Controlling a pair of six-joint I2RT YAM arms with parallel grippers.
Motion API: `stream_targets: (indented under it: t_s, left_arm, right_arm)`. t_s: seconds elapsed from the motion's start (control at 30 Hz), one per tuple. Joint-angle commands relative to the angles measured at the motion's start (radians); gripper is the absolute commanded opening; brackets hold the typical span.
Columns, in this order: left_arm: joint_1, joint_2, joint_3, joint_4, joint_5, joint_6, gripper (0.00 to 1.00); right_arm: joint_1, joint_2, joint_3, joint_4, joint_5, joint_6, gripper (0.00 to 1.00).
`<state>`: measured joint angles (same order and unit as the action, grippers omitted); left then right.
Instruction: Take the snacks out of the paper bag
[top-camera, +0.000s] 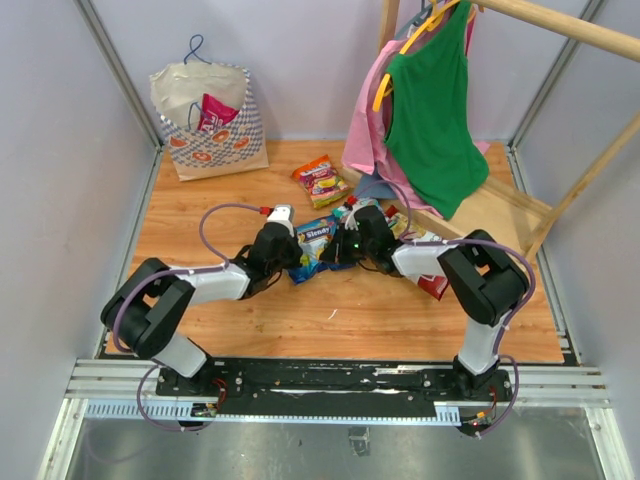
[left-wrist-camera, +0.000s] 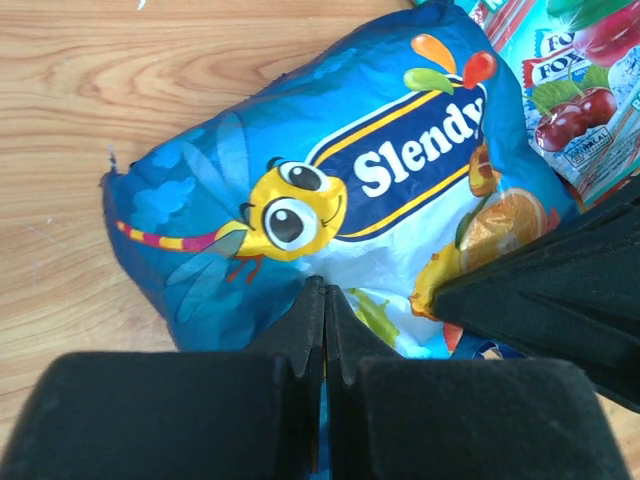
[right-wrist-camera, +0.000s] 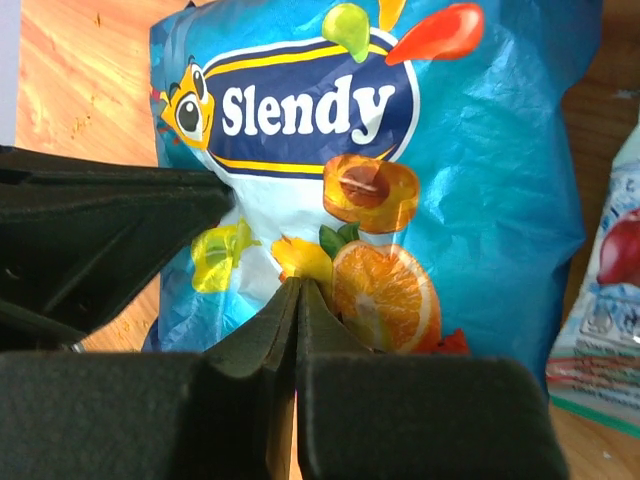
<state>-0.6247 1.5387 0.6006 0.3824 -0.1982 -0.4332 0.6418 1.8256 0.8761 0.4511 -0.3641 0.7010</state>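
The paper bag (top-camera: 210, 125) stands at the back left with a magenta-pink packet (top-camera: 214, 112) sticking out of its mouth. A blue "Slendy" packet (top-camera: 315, 245) lies on the table between both grippers. My left gripper (top-camera: 290, 255) is shut on its near edge, as the left wrist view shows (left-wrist-camera: 325, 290), with the packet (left-wrist-camera: 330, 180) in front. My right gripper (top-camera: 340, 250) is shut on the printed face of the same packet (right-wrist-camera: 480, 180). An orange-green packet (top-camera: 322, 180) lies further back. A red-and-white packet (top-camera: 428, 280) lies partly under the right arm.
A wooden rack (top-camera: 560, 30) at the back right holds a green garment (top-camera: 435, 110) and a pink garment (top-camera: 365, 130), hanging close behind the right gripper. The enclosure walls bound the wooden table (top-camera: 350, 320) on three sides.
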Motion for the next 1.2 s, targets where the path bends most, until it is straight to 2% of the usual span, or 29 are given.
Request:
stream_targets:
  t_s: [0.0,0.13,0.23,0.3,0.37,0.43,0.5,0.53,0.6,0.67,0.77,0.93,1.03,1.17]
  left_arm:
    - [0.026,-0.042,-0.036,-0.112,-0.084,0.032,0.01]
    - [0.028,-0.092,-0.041,-0.131,-0.089,0.030,0.02]
    - [0.028,-0.161,-0.030,-0.150,-0.079,0.029,0.08]
    - [0.028,-0.247,-0.014,-0.164,-0.079,0.042,0.17]
    - [0.029,-0.321,0.014,-0.189,-0.088,0.065,0.32]
    - [0.035,-0.386,0.057,-0.232,-0.101,0.093,0.53]
    - [0.057,-0.424,0.121,-0.301,-0.118,0.115,0.76]
    - [0.071,-0.434,0.171,-0.340,-0.126,0.121,0.85]
    - [0.113,-0.452,0.231,-0.414,-0.140,0.116,0.97]
    - [0.181,-0.470,0.307,-0.475,-0.132,0.096,1.00]
    - [0.338,-0.477,0.399,-0.551,-0.086,0.038,1.00]
    - [0.500,-0.435,0.527,-0.599,-0.126,0.015,1.00]
    - [0.585,-0.357,0.609,-0.602,-0.110,0.033,1.00]
    - [0.725,-0.166,0.783,-0.663,0.014,0.070,1.00]
  right_arm:
    - [0.015,-0.048,0.014,-0.084,-0.017,-0.085,0.01]
    - [0.032,-0.141,0.002,-0.157,0.065,-0.153,0.01]
    - [0.033,-0.224,-0.029,-0.155,0.117,-0.190,0.02]
    - [0.033,-0.290,-0.045,-0.150,0.152,-0.219,0.09]
    - [0.032,-0.351,-0.056,-0.146,0.186,-0.239,0.25]
    - [0.031,-0.401,-0.067,-0.140,0.217,-0.254,0.51]
    - [0.027,-0.441,-0.080,-0.138,0.256,-0.253,0.70]
    - [0.025,-0.458,-0.086,-0.133,0.271,-0.249,0.75]
    - [0.018,-0.470,-0.096,-0.129,0.277,-0.245,0.79]
    - [0.013,-0.466,-0.098,-0.129,0.272,-0.241,0.79]
    - [0.013,-0.452,-0.098,-0.129,0.254,-0.231,0.80]
    - [0.013,-0.437,-0.087,-0.127,0.224,-0.210,0.80]
    - [0.013,-0.437,-0.069,-0.147,0.217,-0.218,0.80]
    - [0.013,-0.456,-0.061,-0.168,0.211,-0.227,0.80]
